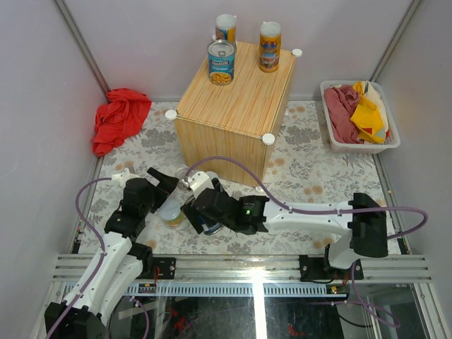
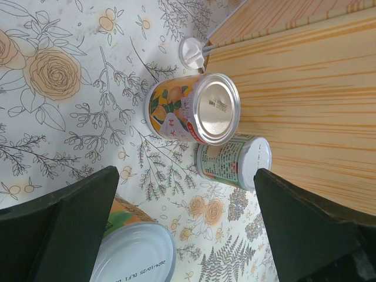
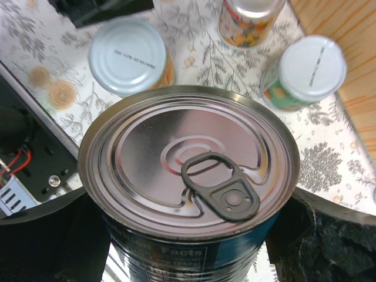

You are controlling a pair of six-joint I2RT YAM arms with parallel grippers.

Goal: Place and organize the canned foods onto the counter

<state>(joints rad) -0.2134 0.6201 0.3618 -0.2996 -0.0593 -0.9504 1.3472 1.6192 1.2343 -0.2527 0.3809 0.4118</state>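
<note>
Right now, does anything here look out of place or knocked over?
Nothing looks spilled or toppled. The one stray item is a red cloth, crumpled against the left wall, while the other cloths lie in the white basket at the far right.

The left gripper [image 2: 187, 176] holds its two dark fingers [image 2: 64, 226] wide apart over a pale tablecloth printed with orange roses and grey leaves [image 2: 70, 106]. Beyond them a metal can with a yellow fruit label and a shiny silver lid [image 2: 216, 109] is just beside the light wooden cube with striped grain [image 2: 305, 100], near its white round corner cap [image 2: 192, 51]. A smaller green-labelled can with a pale lid [image 2: 235, 162] sits close against the cube's wall. An orange-labelled can with a flat whitish lid [image 2: 136, 252] lies partly behind the left-hand finger.
</note>
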